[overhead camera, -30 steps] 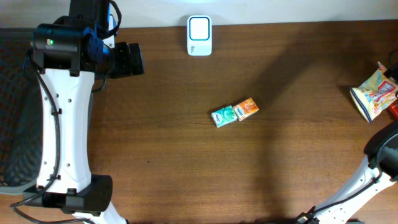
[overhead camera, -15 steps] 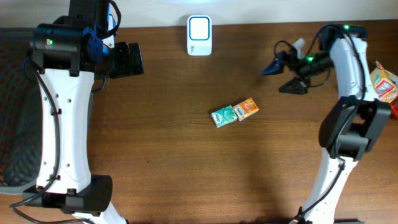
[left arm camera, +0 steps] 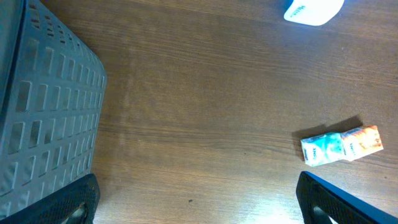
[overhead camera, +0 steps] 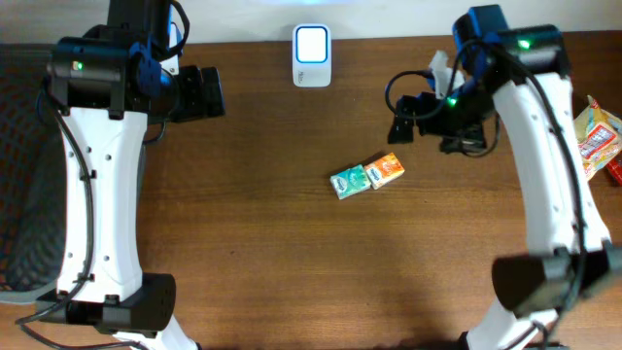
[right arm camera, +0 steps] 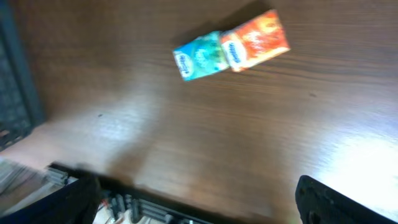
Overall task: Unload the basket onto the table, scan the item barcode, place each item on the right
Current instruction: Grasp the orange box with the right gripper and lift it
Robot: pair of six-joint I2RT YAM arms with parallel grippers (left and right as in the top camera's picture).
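The items are two small packs, one teal and one orange, lying flat side by side mid-table; they also show in the left wrist view (left arm camera: 341,146) and the right wrist view (right arm camera: 231,51). A white barcode scanner (overhead camera: 311,43) stands at the table's far edge, its corner visible from the left wrist (left arm camera: 313,9). My right gripper (overhead camera: 428,129) hovers open just right of and beyond the packs, with nothing between its fingers (right arm camera: 199,205). My left gripper (overhead camera: 202,93) hangs open far to the left, empty (left arm camera: 199,208).
A grey latticed basket (overhead camera: 19,185) sits off the table's left side, large in the left wrist view (left arm camera: 43,112). A yellow snack bag (overhead camera: 595,141) lies at the right edge. The right wrist view is blurred and shows the table edge with cables (right arm camera: 143,208).
The right arm has swung in from the right edge across the table to just beside the packs. The left arm, the packs and the scanner have not moved.
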